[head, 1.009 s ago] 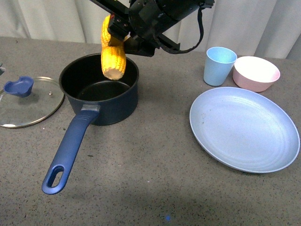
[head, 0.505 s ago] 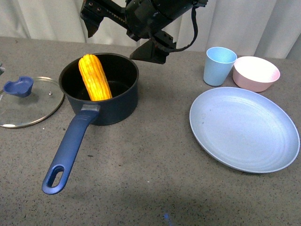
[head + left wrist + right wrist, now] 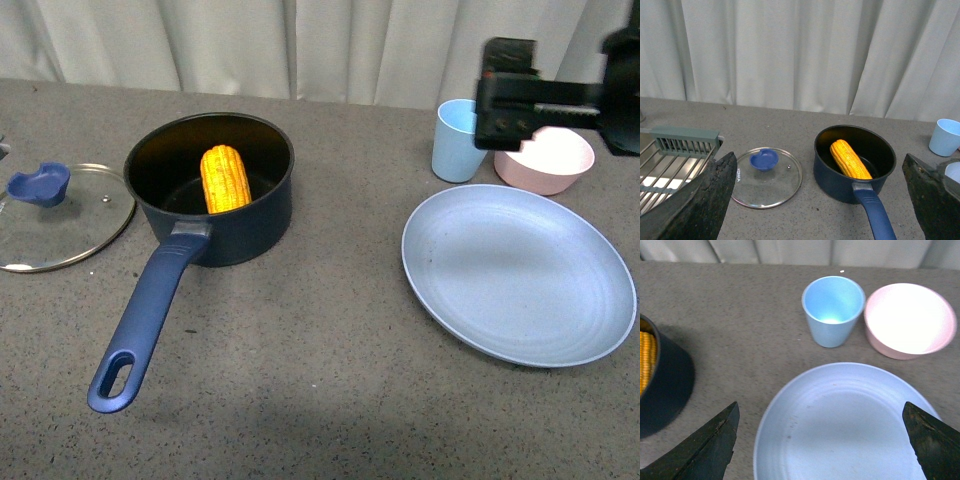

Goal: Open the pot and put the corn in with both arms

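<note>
The navy pot [image 3: 240, 225] stands uncovered left of centre, its long handle [image 3: 150, 310] pointing toward me. The corn [image 3: 225, 178] lies inside it, leaning on the far wall. My right gripper [image 3: 505, 95] is open and empty, up at the right in front of the cup and bowl. In the right wrist view it [image 3: 820, 410] hangs over the blue plate [image 3: 840, 430], with the pot [image 3: 665, 385] at the edge. My left gripper [image 3: 819, 165] is open and empty, well back from the pot [image 3: 835, 180] and corn [image 3: 850, 159]. It is out of the front view.
The glass lid [image 3: 60, 215] with a blue knob lies flat left of the pot. A blue cup [image 3: 455, 140] and a pink bowl [image 3: 545, 160] stand behind the large blue plate [image 3: 520, 275] at the right. A dish rack [image 3: 670, 155] lies far left.
My right gripper let the corn go over the pot. The corn dropped in and settled lower against the wall. The right arm swung away to the right, over the blue plate.
</note>
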`<control>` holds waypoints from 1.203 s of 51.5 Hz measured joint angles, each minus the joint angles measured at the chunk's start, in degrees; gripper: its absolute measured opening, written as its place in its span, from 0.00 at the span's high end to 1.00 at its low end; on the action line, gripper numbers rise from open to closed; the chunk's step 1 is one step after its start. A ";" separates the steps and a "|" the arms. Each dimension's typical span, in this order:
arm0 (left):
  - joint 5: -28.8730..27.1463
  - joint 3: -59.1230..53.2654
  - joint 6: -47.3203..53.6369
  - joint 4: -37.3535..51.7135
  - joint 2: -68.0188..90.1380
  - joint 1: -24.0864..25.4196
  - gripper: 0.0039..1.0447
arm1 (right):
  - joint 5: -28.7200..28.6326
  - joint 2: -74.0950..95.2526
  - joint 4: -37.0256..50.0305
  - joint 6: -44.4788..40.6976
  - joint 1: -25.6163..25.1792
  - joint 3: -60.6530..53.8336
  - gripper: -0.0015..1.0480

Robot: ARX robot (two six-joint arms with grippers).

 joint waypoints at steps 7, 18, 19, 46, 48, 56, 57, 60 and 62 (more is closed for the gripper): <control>-0.02 0.00 0.00 0.00 0.00 0.00 0.06 | 3.65 -11.78 8.50 -6.01 -1.36 -14.84 0.09; -0.02 0.00 0.00 -0.04 0.09 0.00 0.06 | 4.17 -13.81 46.42 -10.86 -5.29 -29.00 0.45; -0.02 0.00 0.00 -0.04 0.04 0.00 0.06 | 4.09 -14.56 46.53 -10.91 -5.53 -29.22 0.46; -0.02 0.00 0.00 -0.04 0.00 0.00 0.06 | -3.52 -38.27 34.18 -11.54 -13.00 -39.89 0.99; -0.02 0.00 0.00 -0.04 0.00 0.00 0.06 | -3.98 -40.74 32.37 -11.54 -13.57 -40.52 0.99; 0.00 0.00 0.00 -0.04 0.00 0.00 0.06 | -9.03 -47.65 26.86 -11.56 -17.75 -41.81 0.99; -0.02 0.00 0.00 -0.04 0.00 0.00 0.06 | -9.03 -48.57 26.10 -11.54 -18.16 -41.97 0.99; -0.02 0.00 0.00 -0.04 0.00 0.00 0.06 | -8.94 -50.86 24.35 -11.52 -18.88 -42.27 0.99; -0.02 0.00 0.00 -0.04 0.00 0.00 0.06 | -9.11 -52.65 22.67 -11.54 -18.99 -42.53 0.99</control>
